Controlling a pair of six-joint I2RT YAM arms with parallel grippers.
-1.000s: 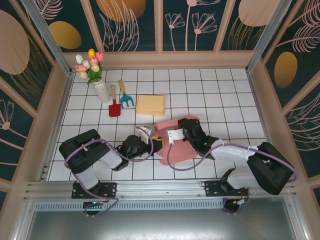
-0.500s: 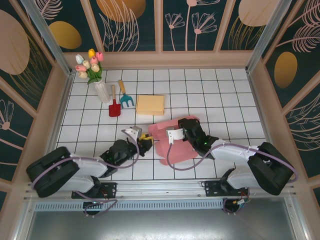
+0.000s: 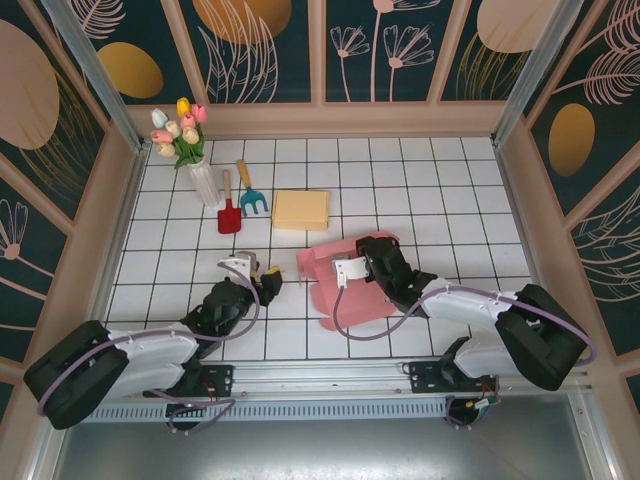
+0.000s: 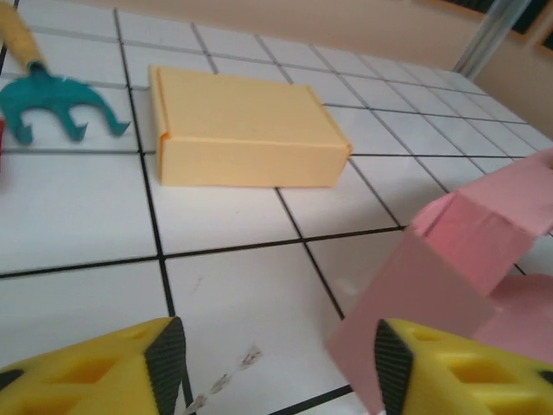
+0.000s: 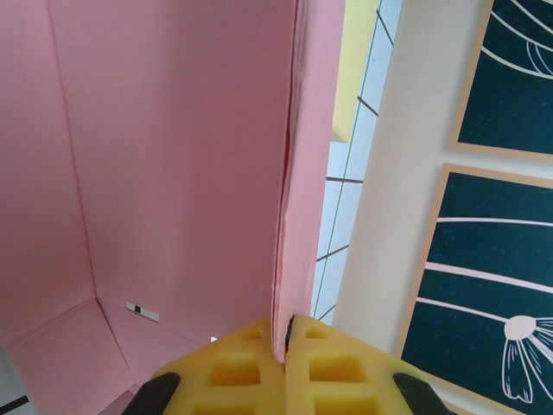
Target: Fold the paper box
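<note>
Backing off since a second ago, the left gripper (image 4: 272, 367) has let go of the half-folded pink paper box (image 4: 467, 259). The box now sits ahead and to its right, near its spread yellow fingers (image 4: 130, 363), which hold nothing. The right gripper (image 5: 282, 344) is pressed together, pinching the edge of one upright pink wall, with the box floor just left of it. Farther ahead of the left gripper, a closed flat yellow cardboard box (image 4: 246, 130) rests on the white tiled worktop (image 4: 78, 216). Folding looks unfinished, and the left gripper probably needs a fresh hold on a loose flap.
</note>
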